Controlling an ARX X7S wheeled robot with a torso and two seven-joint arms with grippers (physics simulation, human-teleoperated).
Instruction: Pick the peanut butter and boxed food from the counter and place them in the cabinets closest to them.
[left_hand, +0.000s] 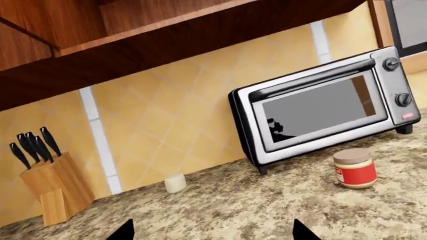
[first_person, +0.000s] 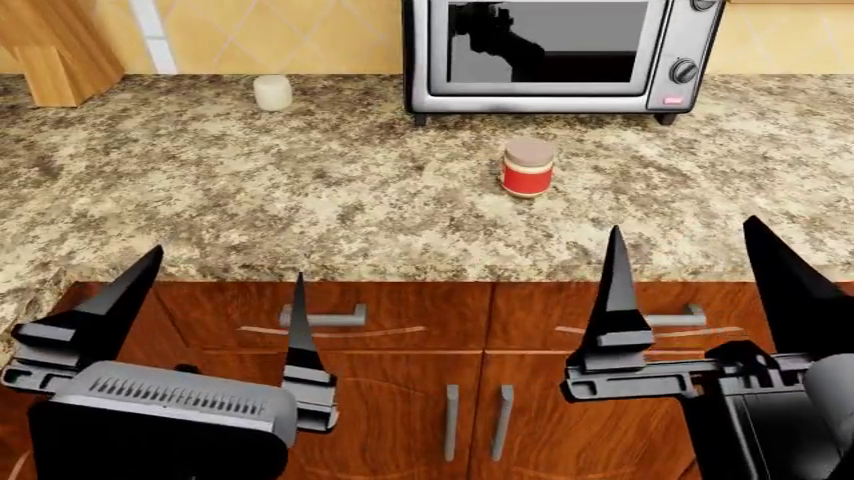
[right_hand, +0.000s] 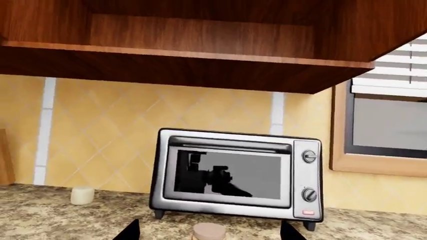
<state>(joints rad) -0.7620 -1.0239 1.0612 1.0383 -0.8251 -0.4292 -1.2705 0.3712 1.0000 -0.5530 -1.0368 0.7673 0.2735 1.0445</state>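
Head view, squat red-banded peanut butter (first_person: 529, 168), speckled granite counter (first_person: 267, 190), chrome toaster oven (first_person: 561, 55)

On my counter (first_person: 267, 210) the peanut butter (first_person: 529, 167) stands just in front of the toaster oven (first_person: 561, 55), which sits far against the wall. Far left are a small cylinder (first_person: 272, 92) and, beyond it, the knife block (first_person: 54, 50). Both my claws hang before the counter's near edge, left claw (first_person: 220, 300) and right claw (first_person: 694, 270).

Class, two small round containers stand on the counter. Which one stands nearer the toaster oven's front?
The peanut butter jar, red-banded with a tan lid, before the toaster oven. The cream cylinder stands off beside it.
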